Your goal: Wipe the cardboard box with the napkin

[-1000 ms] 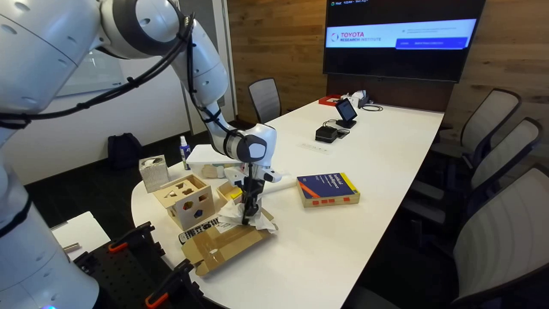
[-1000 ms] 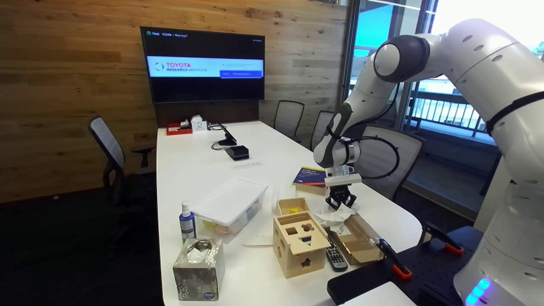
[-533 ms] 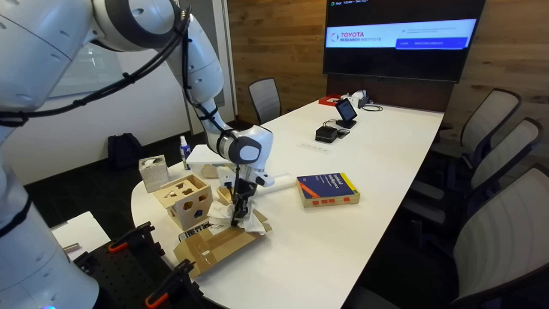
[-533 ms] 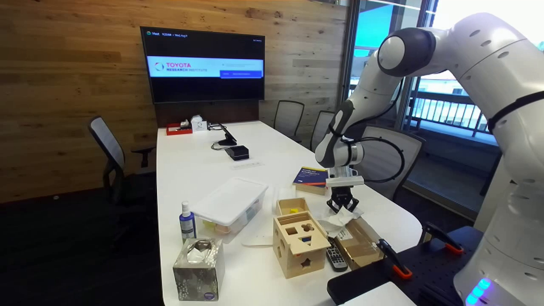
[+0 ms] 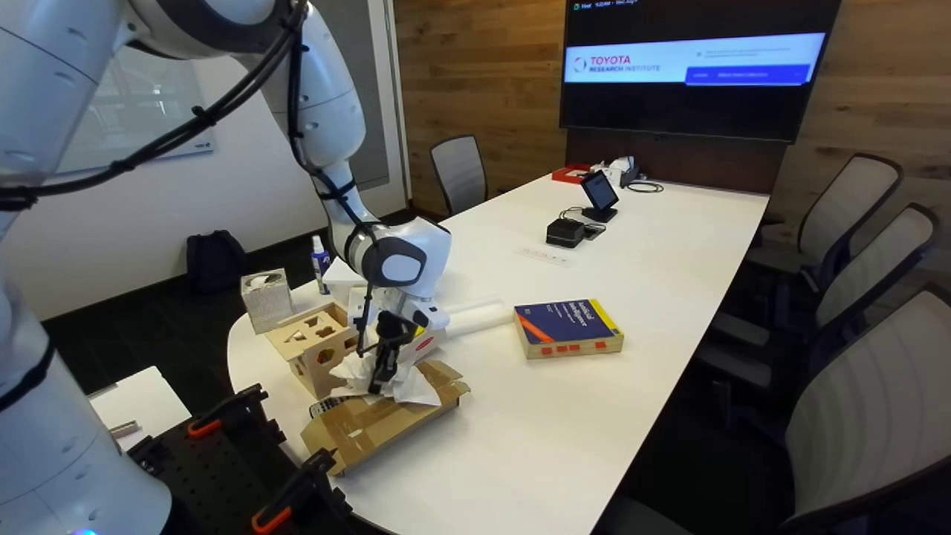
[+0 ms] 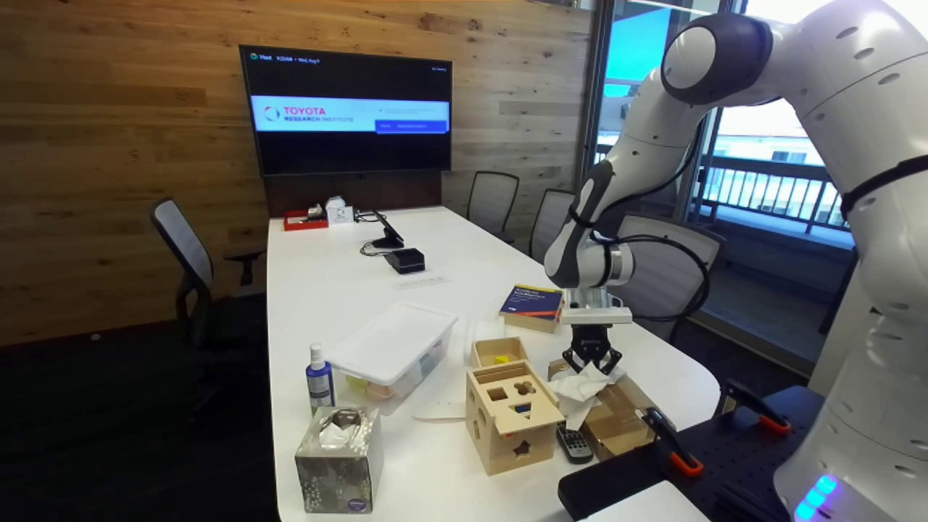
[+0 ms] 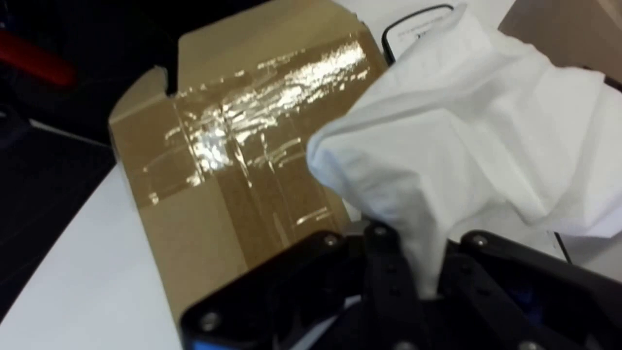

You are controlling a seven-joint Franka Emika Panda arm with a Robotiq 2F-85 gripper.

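The jaws are clamped nearly together on the napkin (image 7: 481, 136) (white, crumpled) — over the cardboard box (image 7: 238, 175).

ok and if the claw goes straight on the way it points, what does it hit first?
Most likely the cardboard box, below the claw in both exterior views, with folds of the held napkin pressed between. Any gap is hard to judge.
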